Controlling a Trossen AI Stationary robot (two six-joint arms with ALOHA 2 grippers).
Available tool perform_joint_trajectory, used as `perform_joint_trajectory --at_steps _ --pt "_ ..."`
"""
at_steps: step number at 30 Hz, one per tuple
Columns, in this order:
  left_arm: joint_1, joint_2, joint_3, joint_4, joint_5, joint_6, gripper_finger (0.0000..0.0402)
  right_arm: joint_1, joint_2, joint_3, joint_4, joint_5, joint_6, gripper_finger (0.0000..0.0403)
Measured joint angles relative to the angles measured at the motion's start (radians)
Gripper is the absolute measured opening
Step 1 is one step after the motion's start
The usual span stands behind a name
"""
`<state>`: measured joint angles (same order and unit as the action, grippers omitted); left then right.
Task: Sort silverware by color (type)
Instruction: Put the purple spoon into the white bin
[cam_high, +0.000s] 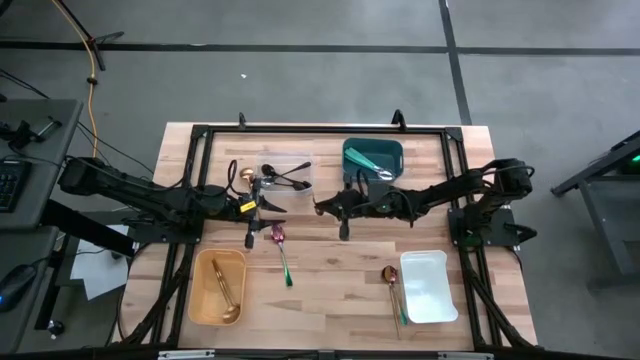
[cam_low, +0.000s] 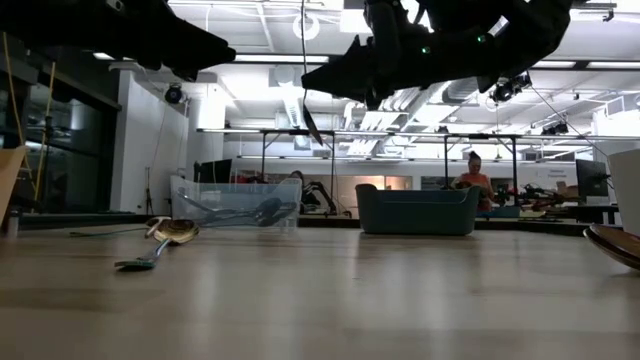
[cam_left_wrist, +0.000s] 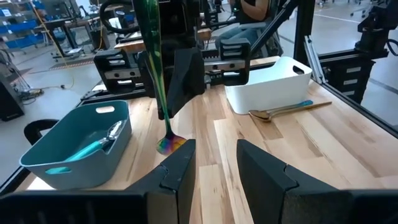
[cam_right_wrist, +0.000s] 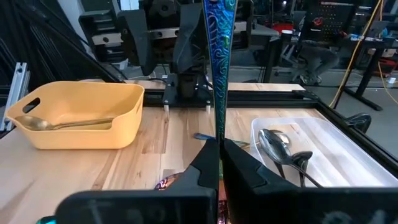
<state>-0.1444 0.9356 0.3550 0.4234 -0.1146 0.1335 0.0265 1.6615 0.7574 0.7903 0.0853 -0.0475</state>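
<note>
While its fingers are pinched together on the iridescent utensil (cam_right_wrist: 217, 68), the right gripper (cam_high: 343, 213) holds it upright above mid-table. Facing it, the left gripper (cam_high: 262, 208) hangs with fingers apart. Below lies the green-handled spoon (cam_high: 283, 255), left of which the yellow bin (cam_high: 217, 288) holds gold spoons (cam_high: 226, 290).

No readable text, label or number anywhere.

Wooden table (cam_high: 330, 290) bears teal bin (cam_high: 373, 155), clear bin (cam_high: 290, 166), yellow bin (cam_high: 205, 290), white bin (cam_high: 430, 290); seated person (cam_low: 473, 172) beyond.
</note>
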Motion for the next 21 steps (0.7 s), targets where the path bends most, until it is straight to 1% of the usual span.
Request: perform_joint_trajectory --at_steps 4,8,10,12,14,17,21 --pt "0.0 0.0 0.0 0.0 0.0 0.001 0.0111 0.0 0.0 0.0 0.002 -0.013 0.022 0.0" --pt "0.0 0.0 0.0 0.0 -0.002 0.001 0.0111 0.012 -0.003 0.0 0.031 -0.074 0.106 0.0" --pt "0.0 0.0 0.0 0.0 -0.005 0.001 0.0111 0.029 -0.033 0.002 0.0 -0.113 0.143 0.0" --pt "0.0 0.0 0.0 0.0 -0.006 0.002 0.0111 0.048 -0.09 0.028 -0.149 -0.141 0.202 0.0" --pt "0.0 0.0 0.0 0.0 -0.006 0.002 0.0111 0.077 -0.152 0.084 -0.399 -0.145 0.269 0.0" --pt "0.0 0.0 0.0 0.002 -0.006 0.002 0.0111 0.145 -0.209 0.196 -0.81 -0.092 0.402 0.0" --pt "0.0 0.0 0.0 0.001 -0.006 0.002 0.0111 0.275 -0.212 0.371 -1.324 -0.034 0.675 0.0"
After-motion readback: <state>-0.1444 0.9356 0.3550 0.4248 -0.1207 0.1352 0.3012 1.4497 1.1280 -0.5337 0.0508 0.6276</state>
